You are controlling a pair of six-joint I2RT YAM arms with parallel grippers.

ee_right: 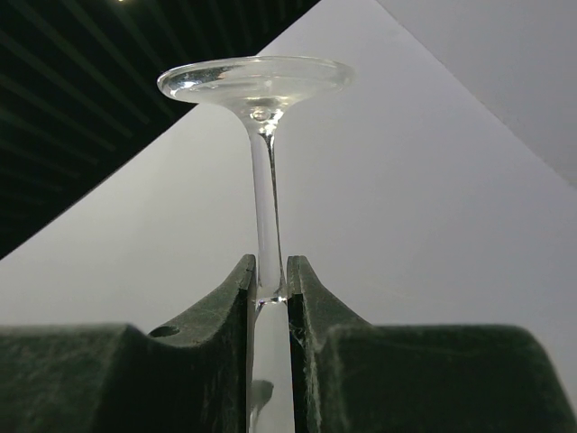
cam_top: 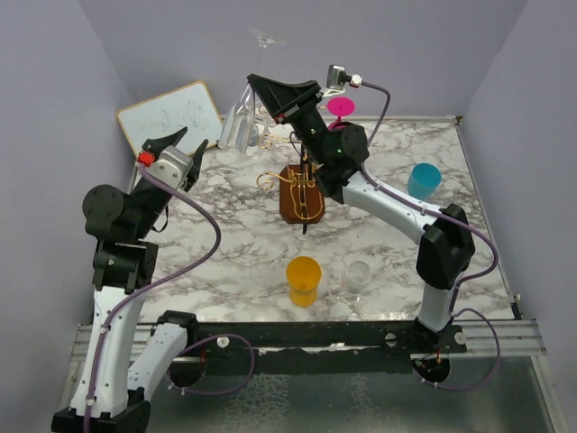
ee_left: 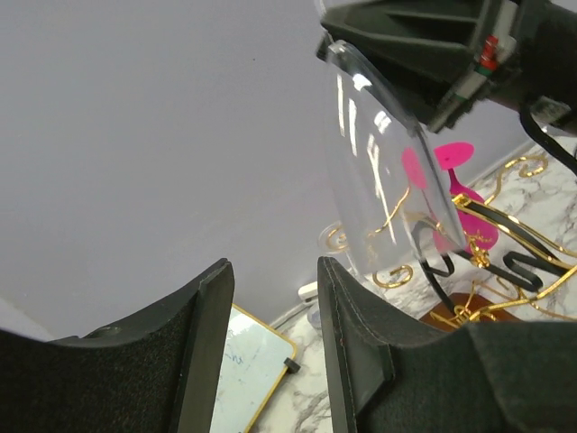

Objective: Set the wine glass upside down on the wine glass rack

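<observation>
— Room to move?
— Walls close three sides of the marble table (cam_top: pixel 225 244). The wine glass rack (cam_top: pixel 301 200) stands at centre. An orange cup (cam_top: pixel 303 280) and a clear cup (cam_top: pixel 359 275) sit toward the lower edge, a blue cup (cam_top: pixel 424 180) at right, a whiteboard (cam_top: pixel 169 115) at upper left.
— Your grippers?
— My right gripper (ee_right: pixel 268 271) is pinched narrow on the stem of the wine glass (ee_right: pixel 263 180). My left gripper (ee_left: pixel 275 280) hangs part-open and empty, left of the bowl.
— The glass?
— Upper centre, aloft, up-left of the rack. Foot up, bowl down, long axis tilted. I cannot tell whether it touches the wire.
</observation>
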